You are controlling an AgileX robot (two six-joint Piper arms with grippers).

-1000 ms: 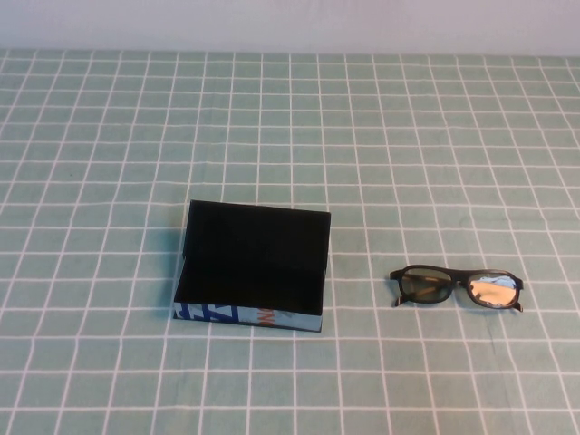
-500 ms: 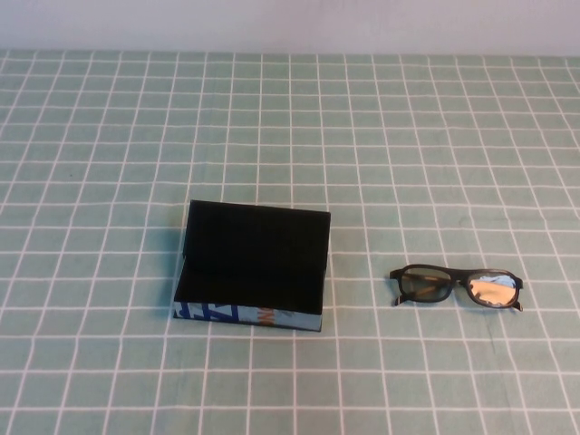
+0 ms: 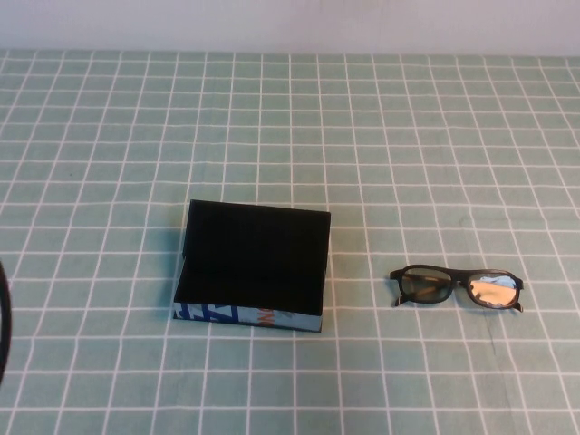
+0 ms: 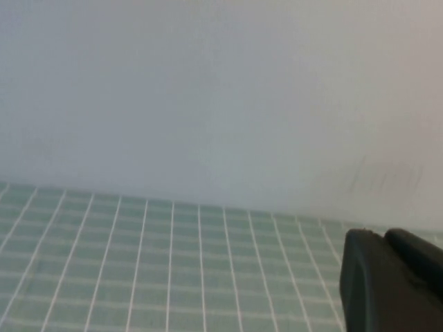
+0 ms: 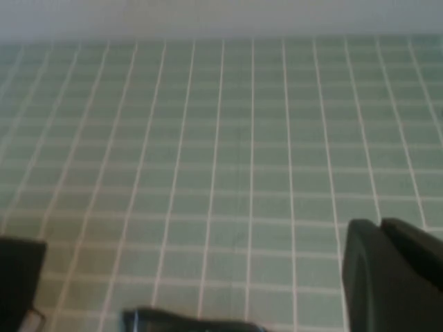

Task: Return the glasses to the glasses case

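Nothing grasped yet. The glasses (image 3: 458, 289) lie lower right, well apart from the open glasses case (image 3: 252, 268) at centre. My left gripper (image 4: 391, 283) and right gripper (image 5: 208, 290) are off-table; finger state unclear. Next I reach for the glasses.

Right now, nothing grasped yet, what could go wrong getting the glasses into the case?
1. The glasses lie flat on the checked cloth; the right pincer, above the table, could slip off the thin frame or snag the cloth.
2. The glasses case sits loose, and the left pincer, out by the left edge, isn't steadying it; a skewed drop may catch its front edge and shove it.
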